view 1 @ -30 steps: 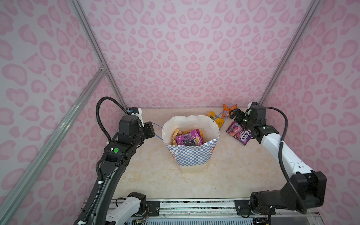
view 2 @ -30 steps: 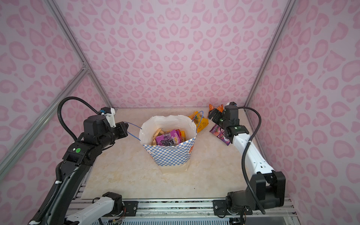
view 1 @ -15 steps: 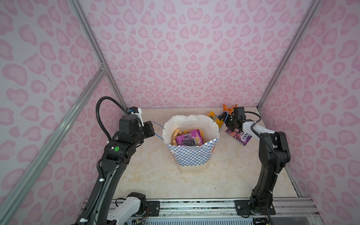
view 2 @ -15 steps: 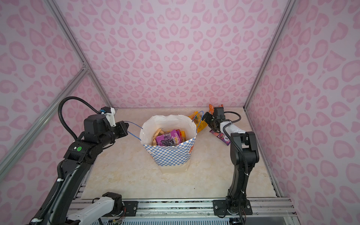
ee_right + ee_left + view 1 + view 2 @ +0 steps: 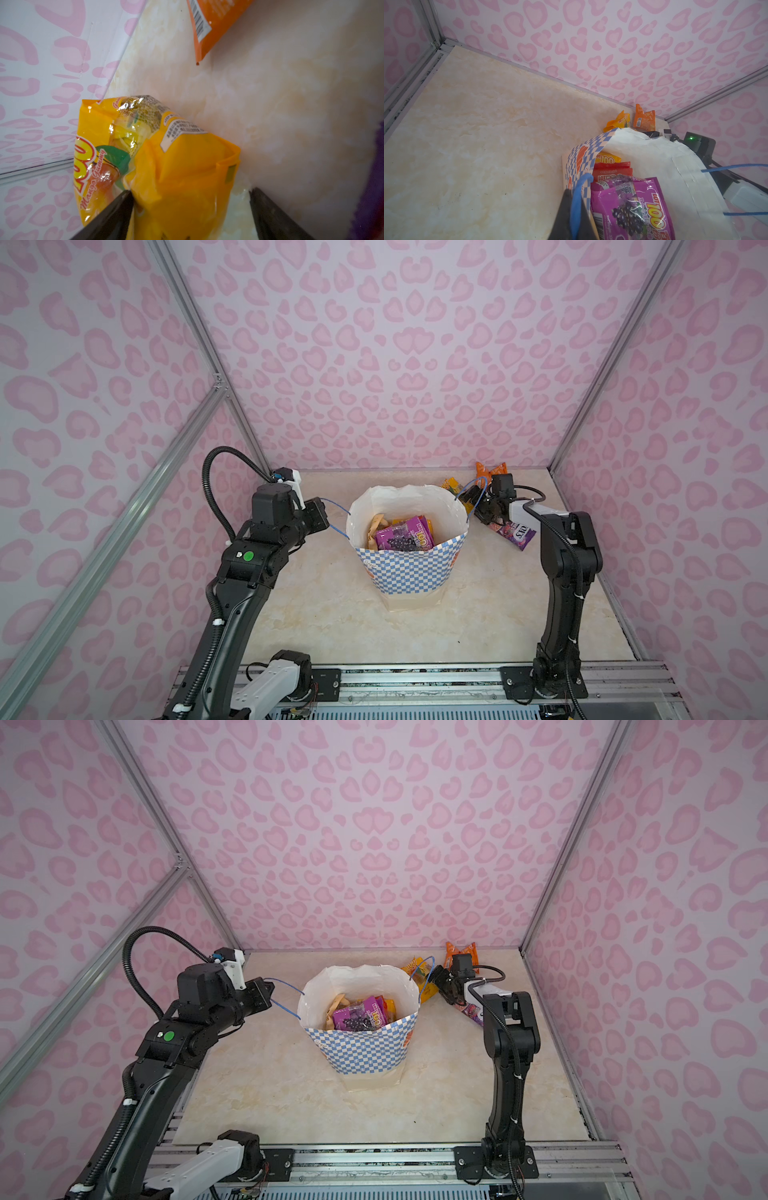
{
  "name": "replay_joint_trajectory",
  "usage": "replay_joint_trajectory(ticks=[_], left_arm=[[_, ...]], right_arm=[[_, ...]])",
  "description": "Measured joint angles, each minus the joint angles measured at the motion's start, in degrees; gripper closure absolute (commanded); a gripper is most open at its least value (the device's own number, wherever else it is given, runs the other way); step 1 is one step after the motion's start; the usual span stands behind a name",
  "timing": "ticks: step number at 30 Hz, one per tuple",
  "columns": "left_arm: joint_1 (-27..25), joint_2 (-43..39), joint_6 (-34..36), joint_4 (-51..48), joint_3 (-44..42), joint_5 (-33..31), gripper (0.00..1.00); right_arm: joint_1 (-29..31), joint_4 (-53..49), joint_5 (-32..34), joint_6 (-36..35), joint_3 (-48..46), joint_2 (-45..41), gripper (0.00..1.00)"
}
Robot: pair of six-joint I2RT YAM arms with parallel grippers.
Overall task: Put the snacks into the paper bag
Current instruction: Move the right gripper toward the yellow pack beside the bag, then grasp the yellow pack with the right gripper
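The paper bag stands upright mid-table, with a purple snack, a red one and a yellow one inside. My left gripper is shut on the bag's left blue handle. A yellow mango snack lies behind the bag's right side. My right gripper stands open around it, one finger touching it, the other apart. An orange snack and a purple snack lie nearby.
The back wall runs close behind the yellow and orange snacks. The bag's right blue handle loops over the right gripper's spot. The right wall is close to the upright right arm.
The right arm has folded upright and its gripper has moved left, from over the purple snack onto the yellow one, jaws narrowing a little. The left gripper still holds the handle.
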Motion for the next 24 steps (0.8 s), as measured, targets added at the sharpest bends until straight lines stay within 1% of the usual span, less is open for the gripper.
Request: replay_joint_trajectory(ticks=[7,12,15,21,24], left_arm=[[0.3,0.1,-0.2,0.1,-0.2,0.3,0.95],[0.4,0.1,-0.2,0.4,-0.2,0.9,0.95],[0.5,0.2,-0.2,0.4,-0.2,1.3,0.94],[0.6,0.5,-0.2,0.5,-0.2,1.6,0.94],[0.7,0.5,-0.5,0.5,-0.2,1.7,0.94]], right_arm=[[0.0,6.5,-2.1,2.5,-1.4,1.7,0.38],[-0.1,8.4,-2.8,3.2,-2.2,1.9,0.56],[-0.1,9.6,-3.1,3.5,-2.8,1.9,0.63],[-0.1,10.4,-3.4,3.6,-4.3,0.2,0.73],[0.0,10.0,-3.5,3.5,-5.2,-1.4,0.76]])
